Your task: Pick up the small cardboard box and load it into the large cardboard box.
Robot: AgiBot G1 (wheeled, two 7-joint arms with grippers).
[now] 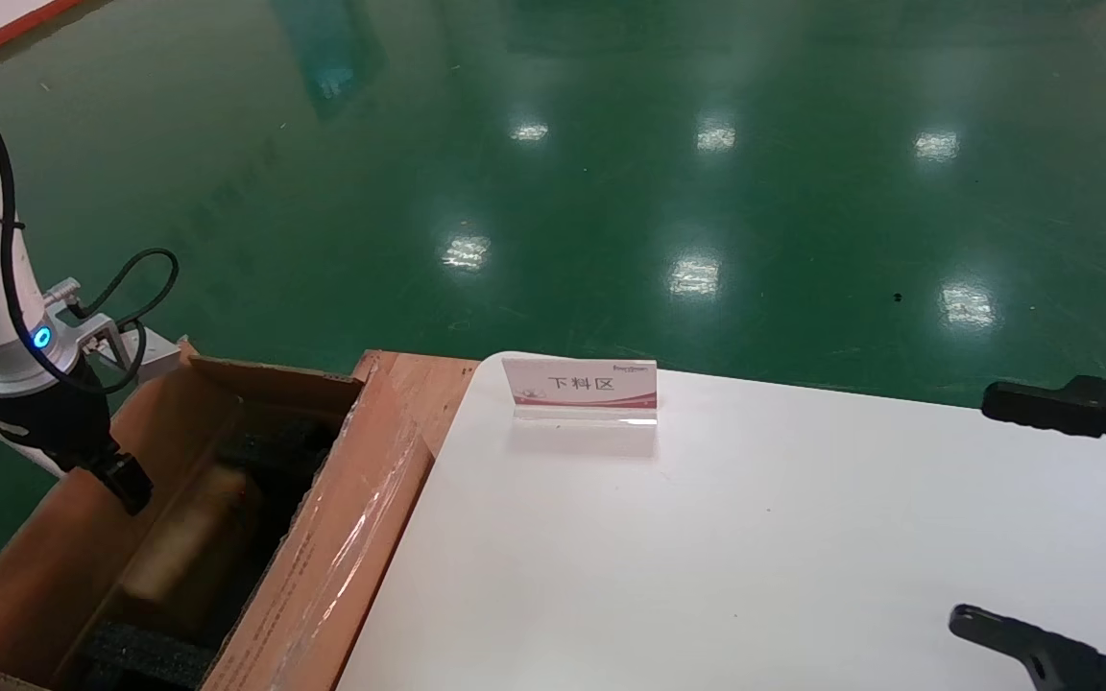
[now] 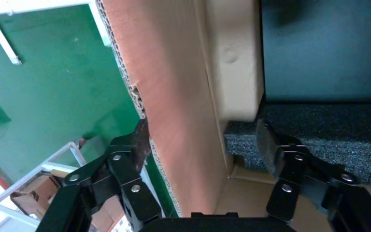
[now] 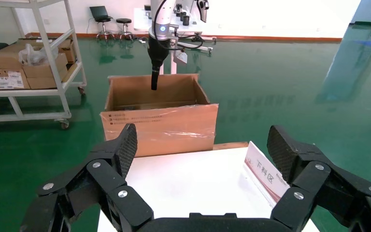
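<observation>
The large cardboard box (image 1: 342,557) stands open at the lower left, beside the white table, with clear tape on its near flap and black foam (image 1: 145,655) inside. The small cardboard box (image 1: 193,537) lies inside it, a pale tan slab along the left wall. In the left wrist view it (image 2: 234,58) rests against the wall (image 2: 174,96) above the foam (image 2: 319,130). My left gripper (image 1: 131,488) is open and empty. It (image 2: 203,140) straddles the box's left wall, one finger outside and one inside. My right gripper (image 1: 1004,513) is open and empty over the table's right edge.
A white table (image 1: 707,537) carries a small standing sign (image 1: 580,389) near its far edge. A wooden board (image 1: 419,384) sits between the table and the large box (image 3: 159,128). A shelf cart with cartons (image 3: 29,58) stands on the green floor beyond.
</observation>
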